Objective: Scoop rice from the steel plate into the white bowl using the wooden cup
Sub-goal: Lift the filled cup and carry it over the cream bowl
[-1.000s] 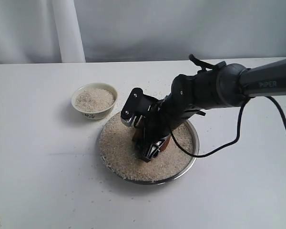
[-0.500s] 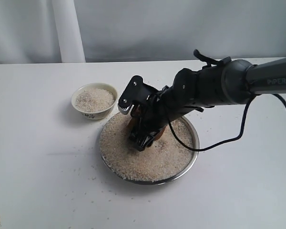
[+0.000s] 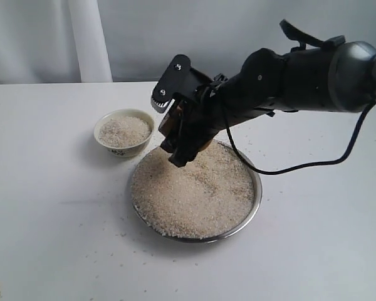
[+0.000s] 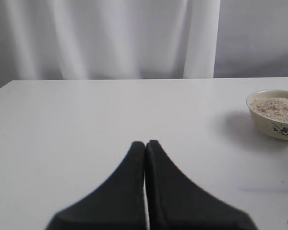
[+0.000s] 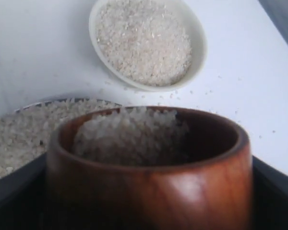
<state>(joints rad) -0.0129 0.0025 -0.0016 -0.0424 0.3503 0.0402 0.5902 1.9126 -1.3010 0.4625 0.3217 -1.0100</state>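
- the right gripper (image 3: 168, 130) is clamped on the wooden cup (image 3: 167, 123), one black finger on each side of it; in the right wrist view the dark fingers show at both edges of the cup (image 5: 149, 187).
- the cup hangs in the air over the far left rim of the steel plate (image 3: 257, 188), clear of the heap below it and near the white bowl (image 3: 116, 150), not touching it.
- rice (image 5: 129, 136) sits piled inside the cup, reaching about to its rim on one side; the reddish-brown wall is smooth and glossy.
- the plate lies in the middle of the white table (image 3: 50, 238), filled almost edge to edge with a low mound of rice (image 3: 194, 194).
- the bowl stands just left of and beyond the plate, apart from its rim, and is already nearly full of grains; dark markings show on its side (image 4: 278, 129).
- loose grains lie scattered on the table around both dishes.
- the right arm (image 3: 301, 78) reaches in from the right, a black cable (image 3: 301, 166) looping beneath it.
- the left gripper (image 4: 145, 143) has its two black fingers pressed together with nothing between them, hovering over bare table well left of the bowl.
- a pale curtain (image 3: 88, 37) hangs behind the far edge of the table.
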